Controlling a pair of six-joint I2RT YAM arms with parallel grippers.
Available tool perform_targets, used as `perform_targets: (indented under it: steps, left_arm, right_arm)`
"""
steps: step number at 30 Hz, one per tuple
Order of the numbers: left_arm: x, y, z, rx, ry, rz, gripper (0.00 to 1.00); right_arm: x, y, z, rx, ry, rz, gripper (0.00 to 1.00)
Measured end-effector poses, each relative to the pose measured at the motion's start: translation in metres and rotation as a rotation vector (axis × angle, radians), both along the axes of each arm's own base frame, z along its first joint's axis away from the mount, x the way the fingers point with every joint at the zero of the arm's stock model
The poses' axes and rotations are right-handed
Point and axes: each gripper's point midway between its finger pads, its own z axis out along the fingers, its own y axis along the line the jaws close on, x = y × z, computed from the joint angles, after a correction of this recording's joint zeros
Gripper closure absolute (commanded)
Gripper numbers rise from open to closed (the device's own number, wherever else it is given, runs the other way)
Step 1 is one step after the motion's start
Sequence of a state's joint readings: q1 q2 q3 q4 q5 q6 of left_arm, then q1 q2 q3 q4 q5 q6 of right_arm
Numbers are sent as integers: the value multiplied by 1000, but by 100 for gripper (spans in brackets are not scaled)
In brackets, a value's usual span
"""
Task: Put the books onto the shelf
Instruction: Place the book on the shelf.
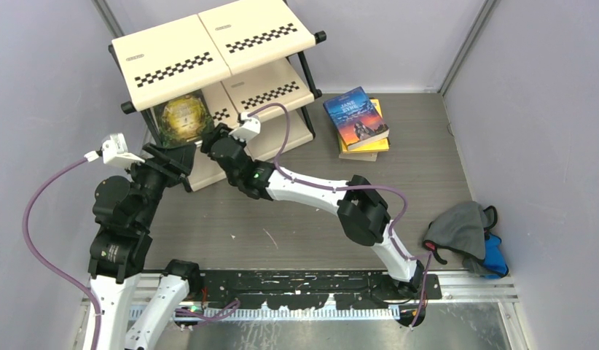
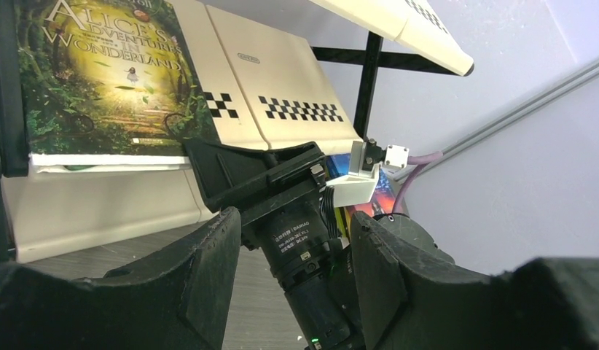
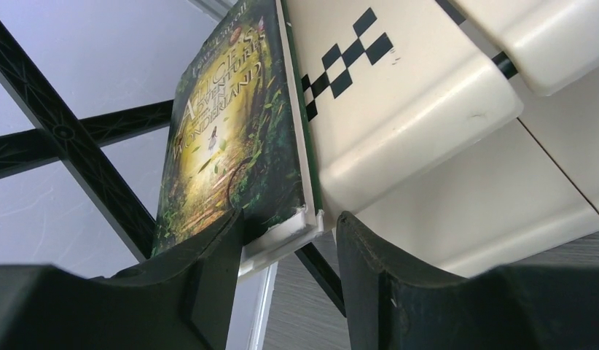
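**A:** Two tools, both spread: the left tool (image 2: 296, 219) holds nothing, and the right tool (image 3: 291, 219) straddles a lower corner of the green book (image 3: 224, 138) without pinching it.

**B:** Yep, that one lies on the shelf (image 1: 209, 44), middle tier. To the right the blue book (image 1: 355, 117) tops a stack on the tabletop (image 1: 296, 233). Looks light, stiff, slick-covered, so I'd pinch it across the spine edge.

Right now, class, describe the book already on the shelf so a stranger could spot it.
Find the cream shelf with checkered strips at the far left of the table. On its middle tier, left end, lies a dark green-and-gold book, cover up. Unlike the blue book stacked on the table to the right, it is titled Alice's Adventures in Wonderland.
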State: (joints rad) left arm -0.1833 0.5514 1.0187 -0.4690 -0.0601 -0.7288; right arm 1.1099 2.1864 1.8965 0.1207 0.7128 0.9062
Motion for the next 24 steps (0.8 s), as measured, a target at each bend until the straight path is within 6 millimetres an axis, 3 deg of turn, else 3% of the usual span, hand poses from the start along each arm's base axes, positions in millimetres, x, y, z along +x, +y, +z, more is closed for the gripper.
perform_targets:
  steps: [12,24]
  left_arm:
    - [-1,0,1,-1,-6,0,42]
    - [-2,1,2,2,-7,2,42]
  right_arm:
    - [-2,-20,2,-40,-50,-21,46]
    - [-5,-19,5,-97,-84,23,47]
